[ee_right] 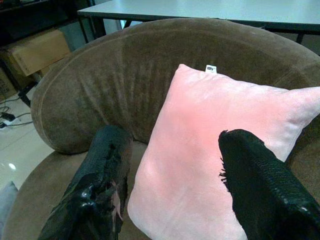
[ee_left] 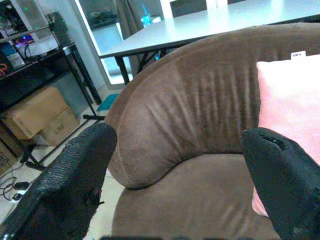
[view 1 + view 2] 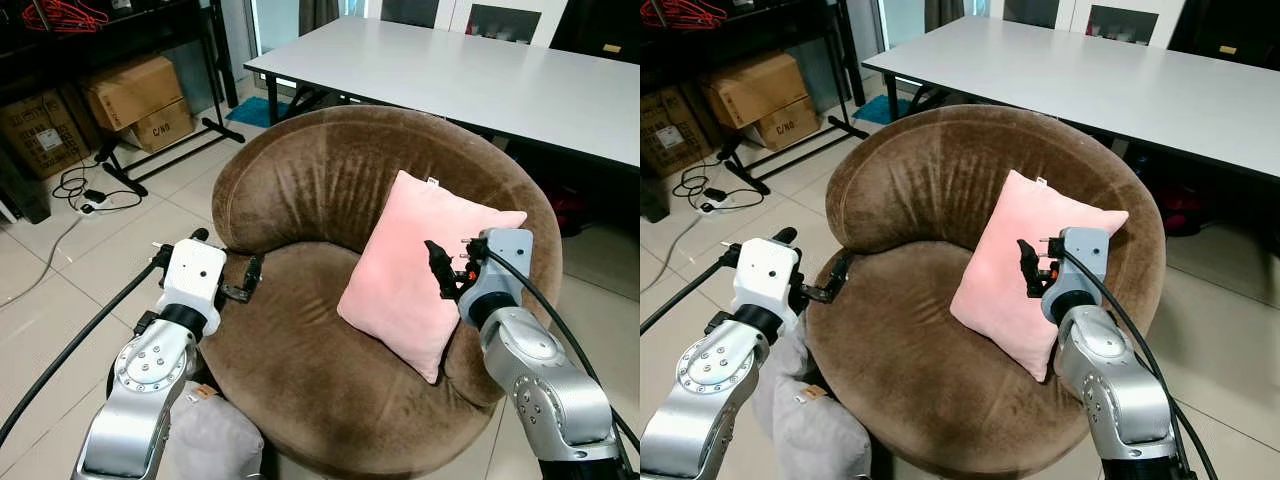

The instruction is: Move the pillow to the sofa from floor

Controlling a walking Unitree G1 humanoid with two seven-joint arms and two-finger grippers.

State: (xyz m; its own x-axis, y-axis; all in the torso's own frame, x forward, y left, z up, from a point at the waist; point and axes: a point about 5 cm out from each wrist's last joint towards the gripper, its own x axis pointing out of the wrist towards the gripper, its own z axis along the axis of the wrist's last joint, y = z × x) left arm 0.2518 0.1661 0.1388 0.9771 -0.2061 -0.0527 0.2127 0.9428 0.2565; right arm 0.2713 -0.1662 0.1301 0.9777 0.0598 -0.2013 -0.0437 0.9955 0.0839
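Note:
A pink pillow (image 3: pixel 410 275) stands tilted on the seat of a round brown sofa chair (image 3: pixel 300 190), leaning against the right part of its backrest. My right gripper (image 3: pixel 440 268) hovers just in front of the pillow's right side, open, with nothing between its fingers (image 1: pixel 107 165). At the sofa's left rim my left gripper (image 3: pixel 245 280) is also open and empty, pointing across the seat. In the left wrist view the pillow (image 2: pixel 285 100) shows beyond one black finger (image 2: pixel 75 175).
A grey cushion (image 3: pixel 210 440) lies on the tiled floor beside my left arm, against the sofa's front left. A long white table (image 3: pixel 480 70) stands behind the sofa. Cardboard boxes (image 3: pixel 135 100), a black rack and cables (image 3: pixel 90 195) are at the far left.

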